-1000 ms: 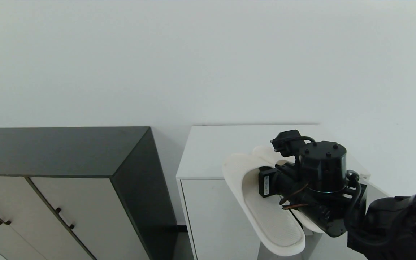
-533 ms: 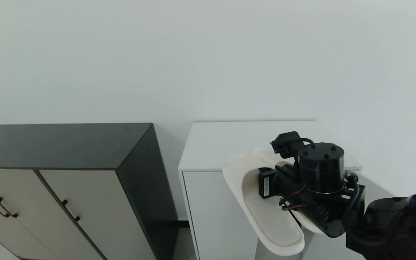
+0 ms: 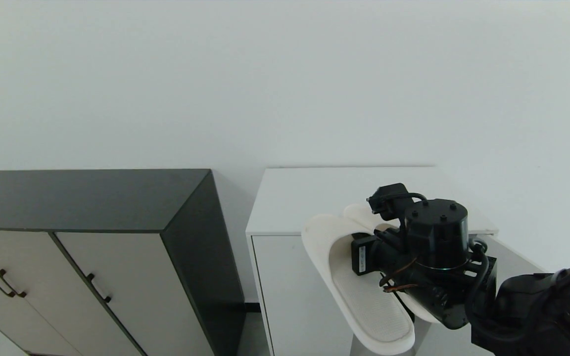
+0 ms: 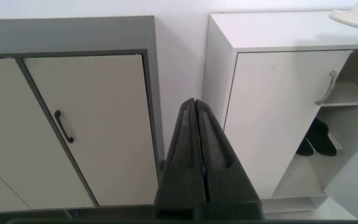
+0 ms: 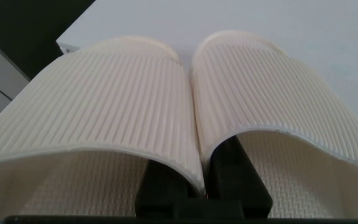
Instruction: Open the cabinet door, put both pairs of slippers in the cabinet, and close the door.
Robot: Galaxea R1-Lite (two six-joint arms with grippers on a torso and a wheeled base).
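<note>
Cream slippers (image 5: 123, 93) held, dark shoes (image 4: 319, 138) in cabinet (image 4: 278, 31)

On the left I see a cabinet with a black top and side (image 3: 92, 198). Its pale front doors (image 3: 131, 296) are shut, and each carries a dark bar handle (image 3: 98, 288). Behind it, at the far side, a plain white wall (image 3: 285, 74) runs across the whole scene.

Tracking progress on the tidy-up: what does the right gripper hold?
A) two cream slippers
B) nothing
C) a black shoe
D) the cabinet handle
A: the right gripper is clamped on two cream slippers held side by side above the white cabinet.
</note>
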